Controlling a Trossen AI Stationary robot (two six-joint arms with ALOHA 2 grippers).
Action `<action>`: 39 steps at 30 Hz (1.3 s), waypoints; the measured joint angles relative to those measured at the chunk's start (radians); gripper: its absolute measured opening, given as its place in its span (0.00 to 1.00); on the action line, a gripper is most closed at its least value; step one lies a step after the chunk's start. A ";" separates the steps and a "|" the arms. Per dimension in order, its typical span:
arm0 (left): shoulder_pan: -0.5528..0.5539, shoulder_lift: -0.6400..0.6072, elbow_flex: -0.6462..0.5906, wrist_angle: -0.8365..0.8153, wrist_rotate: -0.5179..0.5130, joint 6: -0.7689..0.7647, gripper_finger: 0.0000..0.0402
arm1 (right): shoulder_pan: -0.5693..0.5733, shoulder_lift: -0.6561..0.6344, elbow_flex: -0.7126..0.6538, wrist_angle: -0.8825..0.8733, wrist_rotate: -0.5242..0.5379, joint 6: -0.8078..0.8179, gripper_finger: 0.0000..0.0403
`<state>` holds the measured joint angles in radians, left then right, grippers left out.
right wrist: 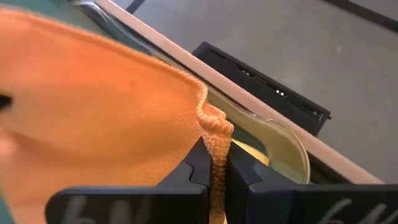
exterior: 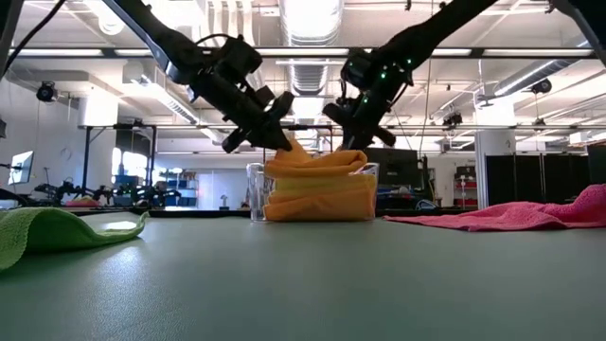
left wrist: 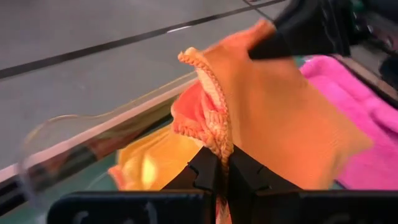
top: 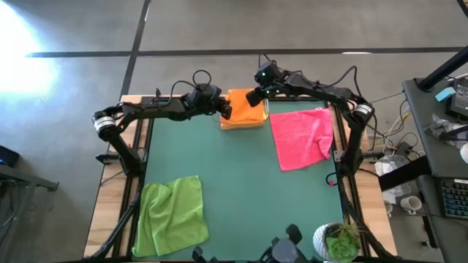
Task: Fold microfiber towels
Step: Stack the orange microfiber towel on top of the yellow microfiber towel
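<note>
Orange microfiber towel (top: 242,104), limp and light, hangs between both arms above the clear plastic bin (exterior: 258,192) at the counter's (top: 241,197) far edge. Left end effector (left wrist: 219,163) and right end effector (right wrist: 214,163) are each clenched on a hemmed corner, the sensible hold for soft cloth. Bin contents below are largely hidden. Hot pink towel (top: 301,136) and lime green towel (top: 172,216) lie apart.

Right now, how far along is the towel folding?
Done: a yellow towel lies in the clear bin, seemingly folded. In hand: left claw and right claw each pinch an edge of the orange towel over the bin. Left: pink towel and green towel lie rumpled, unfolded.
</note>
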<state>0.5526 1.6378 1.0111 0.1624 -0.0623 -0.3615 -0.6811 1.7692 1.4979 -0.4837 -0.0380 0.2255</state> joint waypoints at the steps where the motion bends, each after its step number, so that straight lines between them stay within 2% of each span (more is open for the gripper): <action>1: 0.002 0.000 0.000 -0.006 -0.011 0.001 0.00 | 0.000 0.011 0.000 0.007 -0.011 -0.012 0.02; 5: 0.010 0.000 0.000 -0.017 -0.044 0.001 0.02 | 0.000 0.043 -0.001 0.011 -0.048 -0.030 0.02; 13: 0.015 0.000 -0.002 -0.024 -0.053 0.002 0.03 | 0.000 0.044 -0.001 0.010 -0.049 -0.073 0.04; 18: 0.015 0.000 -0.002 -0.023 -0.053 0.013 0.03 | 0.000 0.041 -0.001 0.010 -0.049 -0.114 0.12; 21: 0.015 0.000 -0.002 -0.023 -0.051 0.070 0.05 | -0.006 0.040 -0.001 0.009 -0.049 -0.114 0.19; 28: 0.016 0.000 -0.002 -0.013 -0.050 0.082 0.23 | -0.027 0.024 -0.001 -0.005 -0.049 -0.137 0.37; 34: 0.019 -0.005 0.020 -0.016 -0.075 0.088 0.43 | -0.041 -0.037 -0.001 -0.029 -0.056 -0.220 0.44; 36: 0.021 -0.021 0.037 -0.016 -0.064 0.088 0.47 | -0.041 -0.058 -0.001 -0.042 -0.135 -0.250 0.45; 39: 0.022 -0.043 0.060 -0.006 -0.028 0.089 0.50 | -0.040 -0.065 -0.001 -0.040 -0.346 -0.260 0.44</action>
<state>0.5743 1.5952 1.0713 0.1562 -0.0900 -0.2725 -0.7208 1.7039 1.4973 -0.5237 -0.3841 -0.0345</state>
